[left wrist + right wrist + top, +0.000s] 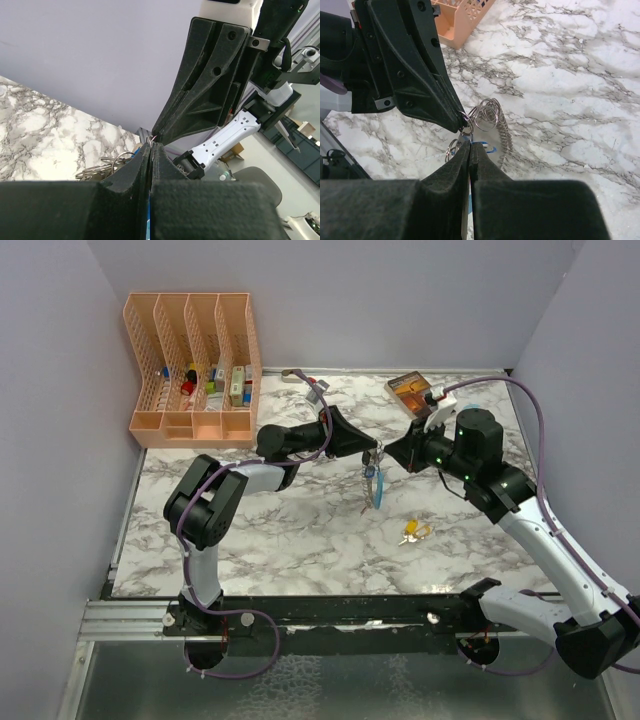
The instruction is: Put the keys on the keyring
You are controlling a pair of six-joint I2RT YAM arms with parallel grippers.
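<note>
Thin steel keyring [372, 483] hangs between tip-to-tip grippers, left gripper [374, 451] and right gripper [390, 455] both clenched on its ring; judgement: hold pinches steady, pry the coil apart gently, avoid twisting dangling bunch loose.

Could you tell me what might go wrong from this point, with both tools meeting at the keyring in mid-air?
1. The left tool and right tool appear to pinch the keyring only at their very tips. A slight pull apart could let it slip and drop to the table.
2. The tool tips are almost touching, so any closer move risks a collision.
3. The small yellow object lies below and to one side, and the dangling bunch could knock it if lowered.
</note>
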